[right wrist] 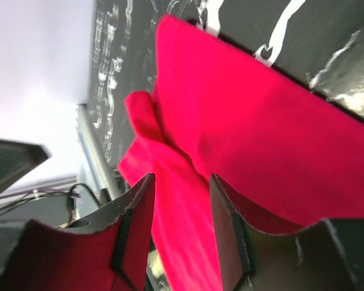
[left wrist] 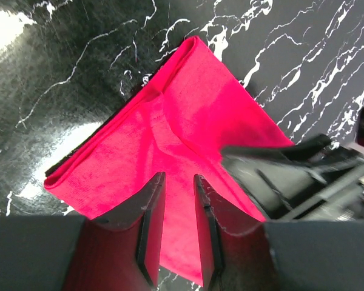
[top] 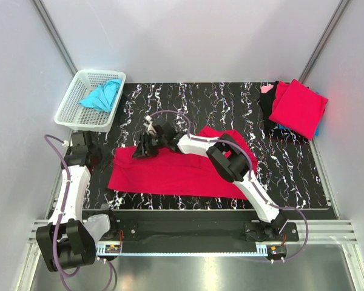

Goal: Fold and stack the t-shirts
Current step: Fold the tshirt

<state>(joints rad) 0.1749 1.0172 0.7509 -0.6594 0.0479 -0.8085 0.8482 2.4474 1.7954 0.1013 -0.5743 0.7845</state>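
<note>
Seen from above: a red t-shirt (top: 176, 176), partly folded, lying on the black marbled table (top: 285, 176), beneath the right hand, the left hand just off its edge. At the shirt's end, the right gripper (right wrist: 181, 182), about half closed, a ridge of red cloth below its fingers and not yet pinched. Close beside it, the left gripper (left wrist: 179, 179), raised higher, just off the same end, jaws narrow — only poised.

Likely step: carrying this end across for the next fold. Best done by securing every layer before lifting, raising both hands level, travelling together, then laying edge on edge — no dragging, no twist.

Well away on the right hand's outer side, a folded stack (top: 297, 109). Beyond the left hand, a white basket (top: 73, 112) holding a turquoise t-shirt (top: 102, 96).
</note>
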